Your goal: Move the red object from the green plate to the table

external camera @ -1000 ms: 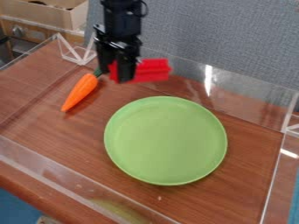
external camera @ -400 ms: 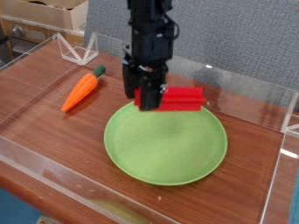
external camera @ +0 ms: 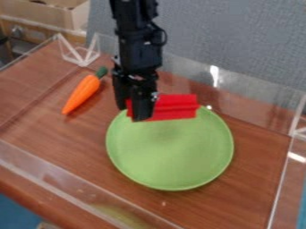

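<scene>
The red bar (external camera: 176,107) hangs in my grip, lying roughly level with its long side running off to the right in the picture. My jaws are pinched on its left end; the rest of the bar sticks out free to the right. It is held over the far rim of the green plate (external camera: 171,154), and I cannot tell whether its underside touches the plate or hangs just above it. My gripper (external camera: 140,106) points almost straight down, black fingers on either side of the bar's end, with the dark arm rising above it toward the top of the picture.

The plate lies flat on the table (external camera: 48,134), round and pale green, with nothing resting on its open face. To the left of the plate, apart from it, an orange carrot (external camera: 81,92) with a green top lies on the wood, its tip pointing toward the near left. Low clear walls (external camera: 257,89) edge the table on all sides. Behind them stand a grey panel (external camera: 239,40) and, at far left, cardboard boxes (external camera: 48,13).
</scene>
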Controlling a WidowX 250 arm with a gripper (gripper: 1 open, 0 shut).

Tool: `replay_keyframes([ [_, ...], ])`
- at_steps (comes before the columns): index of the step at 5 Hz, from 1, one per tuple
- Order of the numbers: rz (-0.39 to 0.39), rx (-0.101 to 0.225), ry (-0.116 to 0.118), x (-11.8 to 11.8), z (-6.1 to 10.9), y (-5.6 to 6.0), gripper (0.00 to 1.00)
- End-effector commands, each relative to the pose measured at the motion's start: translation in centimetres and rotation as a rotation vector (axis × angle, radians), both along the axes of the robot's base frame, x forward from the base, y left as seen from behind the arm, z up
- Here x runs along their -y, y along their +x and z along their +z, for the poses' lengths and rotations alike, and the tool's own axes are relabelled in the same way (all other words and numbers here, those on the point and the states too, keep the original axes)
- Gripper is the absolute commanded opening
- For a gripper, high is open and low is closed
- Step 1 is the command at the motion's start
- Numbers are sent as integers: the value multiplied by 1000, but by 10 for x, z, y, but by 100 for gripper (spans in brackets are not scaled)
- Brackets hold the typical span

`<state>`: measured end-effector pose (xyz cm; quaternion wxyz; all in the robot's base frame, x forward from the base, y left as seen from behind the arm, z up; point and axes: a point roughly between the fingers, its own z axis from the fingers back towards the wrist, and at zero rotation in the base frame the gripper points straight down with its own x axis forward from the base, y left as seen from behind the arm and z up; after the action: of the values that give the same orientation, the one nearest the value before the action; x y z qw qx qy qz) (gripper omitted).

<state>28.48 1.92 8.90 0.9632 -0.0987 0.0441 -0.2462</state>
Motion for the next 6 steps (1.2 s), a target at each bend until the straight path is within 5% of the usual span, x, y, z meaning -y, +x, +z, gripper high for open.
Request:
replay_keyframes([
  [1,-8,30,-11,3,-3,-2,0],
  [3,-2,7,-21,26,-24,3,0],
  [4,57,1,-12,33,-24,8,100],
  [6,176,6,0,50,-21,16,100],
])
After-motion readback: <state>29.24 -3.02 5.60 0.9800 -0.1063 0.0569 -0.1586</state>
